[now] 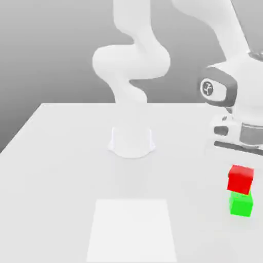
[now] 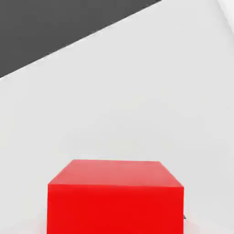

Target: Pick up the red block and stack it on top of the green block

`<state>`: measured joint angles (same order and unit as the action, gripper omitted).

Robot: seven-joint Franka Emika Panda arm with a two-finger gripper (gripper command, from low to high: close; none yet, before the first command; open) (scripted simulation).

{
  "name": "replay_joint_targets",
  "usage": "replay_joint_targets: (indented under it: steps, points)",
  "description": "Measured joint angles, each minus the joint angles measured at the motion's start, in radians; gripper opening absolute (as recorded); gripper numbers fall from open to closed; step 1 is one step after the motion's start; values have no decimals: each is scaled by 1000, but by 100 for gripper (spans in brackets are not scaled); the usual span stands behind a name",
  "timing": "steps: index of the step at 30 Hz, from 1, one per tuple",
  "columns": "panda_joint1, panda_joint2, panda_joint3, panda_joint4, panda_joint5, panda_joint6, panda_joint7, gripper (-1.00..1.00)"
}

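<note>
Where the white table (image 1: 51, 169) runs out toward the exterior view's right, the red block (image 1: 240, 179) sits above the green block (image 1: 241, 204), its lower edge meeting the green one's top face, turned a little so the two cubes are not squared up with each other. Whether the red cube rests its full weight there or is merely touching cannot be told. Directly above the pair hangs the arm's white hand with its grey band, reaching in from the right edge; the gripper (image 1: 239, 160) comes down onto the red block, and its fingers are drawn in narrow, closed against the cube's sides, though the fingertips themselves are hard to make out against the pale body of the hand. In the hand view the red block (image 2: 115, 196) looms large and close, its top face and one side face plain and matte, with bare table behind it and a dark background beyond the table's edge. Farther back near the middle of the table stands the arm's round white base (image 1: 131, 141), and on the near side, left of the blocks and well apart from them, lies a flat, slightly brighter square patch (image 1: 132, 228).
</note>
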<state>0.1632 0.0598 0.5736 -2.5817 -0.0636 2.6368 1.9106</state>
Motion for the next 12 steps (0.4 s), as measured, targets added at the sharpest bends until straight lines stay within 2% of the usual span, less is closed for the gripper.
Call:
replay_joint_targets:
  steps: [8, 9, 12]
  points:
    - [68, 165, -103, 12, -211, 127, 154, -100]
    - [83, 186, -122, 13, -238, 143, 173, 100]
    - [83, 186, -122, 13, -238, 143, 173, 100]
